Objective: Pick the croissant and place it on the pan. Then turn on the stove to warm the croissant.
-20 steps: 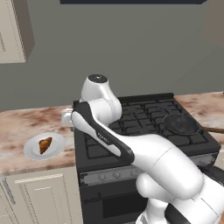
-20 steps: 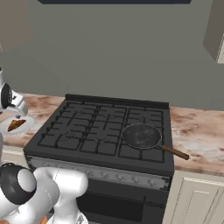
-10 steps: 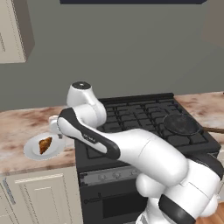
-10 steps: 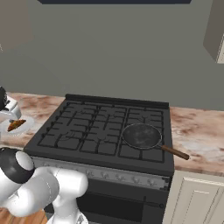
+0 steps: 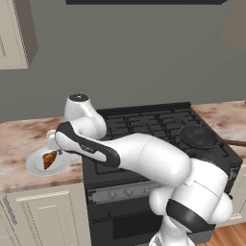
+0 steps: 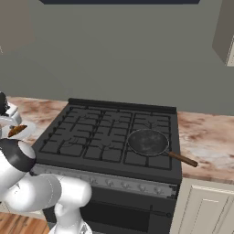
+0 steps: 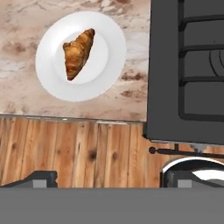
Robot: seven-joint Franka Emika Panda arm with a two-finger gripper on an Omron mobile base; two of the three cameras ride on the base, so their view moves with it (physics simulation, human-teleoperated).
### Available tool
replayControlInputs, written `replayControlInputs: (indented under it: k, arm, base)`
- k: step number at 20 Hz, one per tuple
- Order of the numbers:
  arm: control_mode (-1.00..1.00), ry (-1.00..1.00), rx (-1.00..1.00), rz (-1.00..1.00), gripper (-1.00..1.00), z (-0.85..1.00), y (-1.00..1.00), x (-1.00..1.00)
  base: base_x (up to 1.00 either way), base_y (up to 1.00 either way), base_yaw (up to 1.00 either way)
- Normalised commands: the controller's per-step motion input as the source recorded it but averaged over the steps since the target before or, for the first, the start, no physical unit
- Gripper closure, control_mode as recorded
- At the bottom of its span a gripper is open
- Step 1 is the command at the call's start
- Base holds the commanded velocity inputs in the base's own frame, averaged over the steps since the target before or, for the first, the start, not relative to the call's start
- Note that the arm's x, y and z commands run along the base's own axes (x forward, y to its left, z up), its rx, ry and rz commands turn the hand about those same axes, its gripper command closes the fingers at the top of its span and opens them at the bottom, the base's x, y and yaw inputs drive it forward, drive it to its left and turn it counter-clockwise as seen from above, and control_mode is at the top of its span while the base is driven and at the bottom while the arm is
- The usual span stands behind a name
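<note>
Hand (image 7: pixel 107 179) looked down from above the surface edge; its two dark fingertips (image 7: pixel 40 178) sat wide apart, nothing between them. Wooden floor (image 7: pixel 74 153) ran under the tips. Beyond that, white plate (image 7: pixel 81 54) sat on the marbled surface (image 7: pixel 22 26), just left of the stove (image 7: pixel 188 70). Croissant (image 7: pixel 78 52) lay on the plate, roughly centred, long axis tilted, not touching the hand. In left base view the arm reached left across the stove front, hand (image 5: pixel 54 144) above the plate (image 5: pixel 36 166) edge, croissant (image 5: pixel 49 159) just below it. Pan (image 6: pixel 147 141) sat on the stove's (image 6: pixel 109 137) front right grate, brown handle (image 6: pixel 183 159) pointing right over the surface (image 6: pixel 205 141), well apart from the plate (image 6: pixel 25 132) and croissant (image 6: pixel 16 131) at far left.
</note>
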Motion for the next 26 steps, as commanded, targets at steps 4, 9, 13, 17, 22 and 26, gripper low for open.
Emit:
replayControlInputs:
  k: [4, 9, 13, 17, 22, 26]
  arm:
    - [-1.00, 0.00, 0.00, 0.00, -1.00, -0.18, 0.17, 0.24]
    - [-1.00, 0.02, 0.00, 0.00, -1.00, -0.22, 0.18, 0.25]
    - [-1.00, 0.03, 0.00, 0.00, -1.00, -0.23, 0.16, 0.28]
    - [-1.00, 0.03, 0.00, 0.00, -1.00, -0.20, 0.15, 0.28]
    - [-1.00, 0.05, 0.00, 0.00, -1.00, -0.22, 0.20, 0.27]
    - [-1.00, 0.08, -0.01, 0.00, -1.00, -0.24, 0.24, 0.34]
  base:
    - [0.00, 0.00, 0.00]
    - [0.00, 0.00, 0.00]
    - [0.00, 0.00, 0.00]
    - [0.00, 0.00, 0.00]
    - [0.00, 0.00, 0.00]
    - [0.00, 0.00, 0.00]
